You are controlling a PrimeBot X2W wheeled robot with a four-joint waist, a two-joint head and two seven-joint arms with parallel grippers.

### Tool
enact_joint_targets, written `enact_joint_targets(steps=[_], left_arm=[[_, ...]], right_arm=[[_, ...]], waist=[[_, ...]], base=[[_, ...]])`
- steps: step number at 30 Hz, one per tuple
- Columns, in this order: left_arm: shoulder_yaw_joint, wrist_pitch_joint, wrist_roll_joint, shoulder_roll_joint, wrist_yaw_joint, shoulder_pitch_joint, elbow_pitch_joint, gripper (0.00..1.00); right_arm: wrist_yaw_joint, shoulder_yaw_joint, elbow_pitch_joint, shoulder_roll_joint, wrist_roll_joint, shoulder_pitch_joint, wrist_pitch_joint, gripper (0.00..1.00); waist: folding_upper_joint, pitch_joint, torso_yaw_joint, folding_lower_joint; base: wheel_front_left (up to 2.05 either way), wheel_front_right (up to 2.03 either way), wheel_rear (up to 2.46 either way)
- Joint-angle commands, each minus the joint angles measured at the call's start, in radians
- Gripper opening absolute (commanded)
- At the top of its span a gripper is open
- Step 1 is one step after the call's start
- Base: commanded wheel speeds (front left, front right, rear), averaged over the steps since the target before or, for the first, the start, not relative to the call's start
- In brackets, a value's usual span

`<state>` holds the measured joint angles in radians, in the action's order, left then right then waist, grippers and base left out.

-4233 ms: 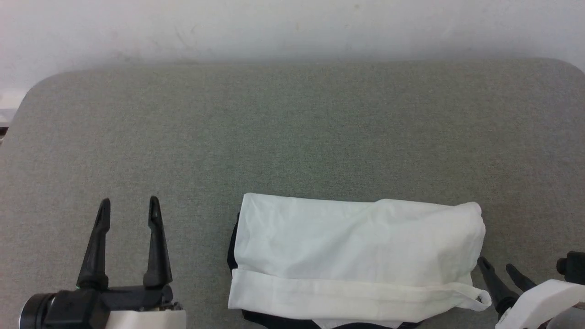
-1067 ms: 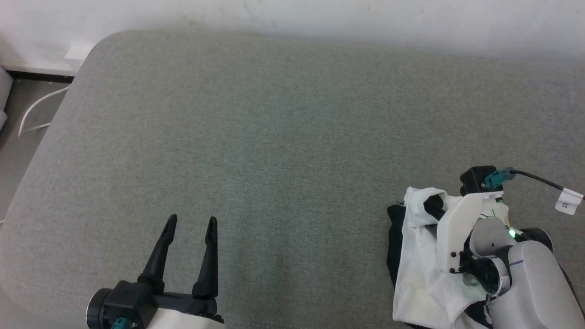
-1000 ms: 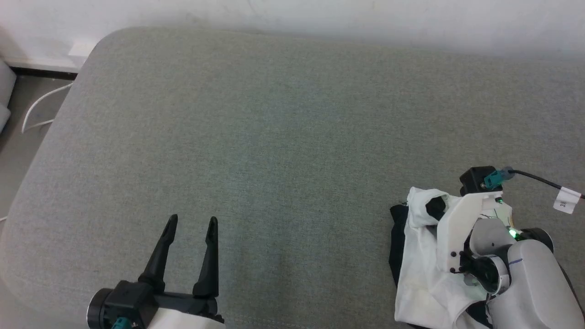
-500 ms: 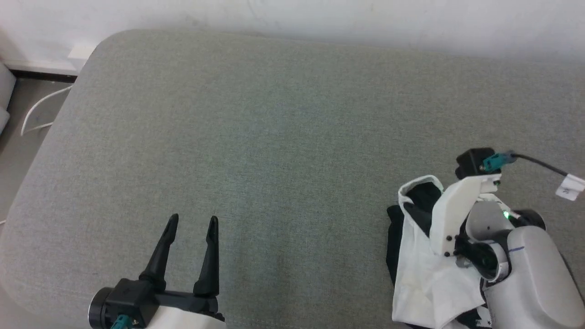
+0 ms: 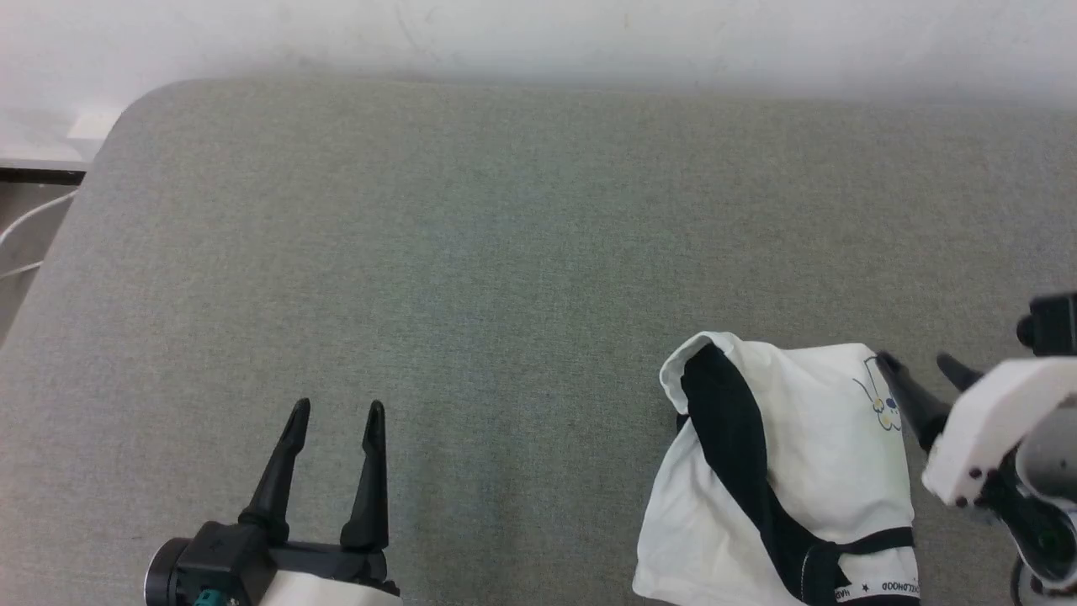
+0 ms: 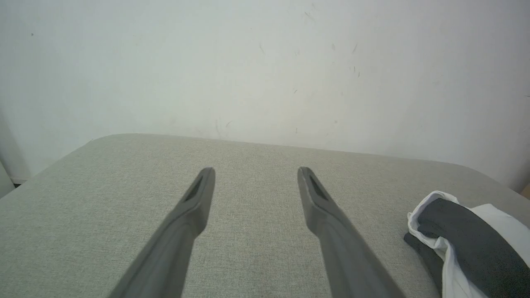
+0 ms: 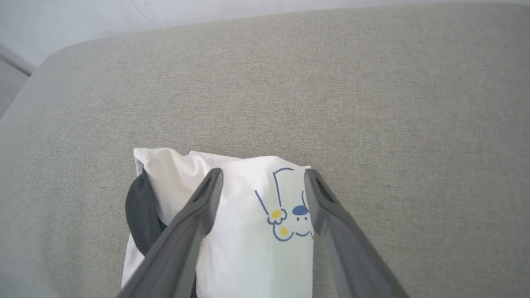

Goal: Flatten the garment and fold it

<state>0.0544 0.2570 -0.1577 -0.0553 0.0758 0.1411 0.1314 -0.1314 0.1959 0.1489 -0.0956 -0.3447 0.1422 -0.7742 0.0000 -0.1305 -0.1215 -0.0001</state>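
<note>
**Item:** garment [image 5: 808, 471], a soft white T-shirt with black sleeves and a small blue-and-yellow print [image 7: 285, 215]. It lies bundled in a rough fold on the grey-green fabric table [image 5: 471, 252].
**Long axis:** runs away from me, slightly skewed.
**My right fingers** [image 5: 907, 396]: spread wide and empty, at the garment's far right corner, straddling the print. I cannot tell if they touch it.
**My left fingers** [image 5: 368, 480]: spread wide and empty, well off the garment's left side.
**Judgement:** my right arm is nearer. A black sleeve [image 5: 740, 454] crosses the top, so the fold needs tidying.

Garment [image 5: 829, 459] on grey surface [image 5: 505, 252], right pincer [image 5: 915, 362] just beside, left pincer [image 5: 338, 406] well apart.
</note>
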Motion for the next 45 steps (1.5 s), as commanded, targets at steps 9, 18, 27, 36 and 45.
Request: enact_joint_targets(steps=[9, 18, 27, 36, 45], left_arm=[[-0.007, 0.005, 0.019, 0.004, 0.018, -0.016, 0.005, 1.0], [0.003, 0.005, 0.036, -0.007, 0.031, -0.035, 0.003, 1.0], [0.008, 0.005, 0.037, -0.01, 0.037, -0.049, 0.003, 1.0], [0.011, 0.005, 0.037, -0.012, 0.042, -0.059, -0.012, 1.0], [0.014, 0.005, 0.037, -0.012, 0.04, -0.032, -0.005, 1.0]], right_arm=[[0.001, 0.033, -0.025, 0.029, -0.003, -0.108, 0.015, 1.0], [0.001, 0.048, -0.156, 0.04, 0.007, -0.09, 0.034, 1.0], [0.001, 0.09, -0.263, 0.043, 0.024, -0.046, 0.032, 1.0], [0.001, 0.079, -0.346, 0.045, 0.026, -0.022, 0.025, 0.0], [0.001, -0.034, -0.259, 0.006, 0.061, -0.027, 0.129, 0.0]], waist=[[0.0, -0.052, 0.017, 0.0001], [0.0, -0.082, -0.023, 0.0001], [0.0, -0.122, -0.054, 0.0001], [0.0, -0.115, -0.062, 0.0001], [0.0, -0.049, -0.03, 0.0001]], base=[[0.0, 0.0, 0.0], [0.0, 0.0, 0.0], [0.0, 0.0, 0.0], [0.0, 0.0, 0.0], [0.0, 0.0, 0.0]])
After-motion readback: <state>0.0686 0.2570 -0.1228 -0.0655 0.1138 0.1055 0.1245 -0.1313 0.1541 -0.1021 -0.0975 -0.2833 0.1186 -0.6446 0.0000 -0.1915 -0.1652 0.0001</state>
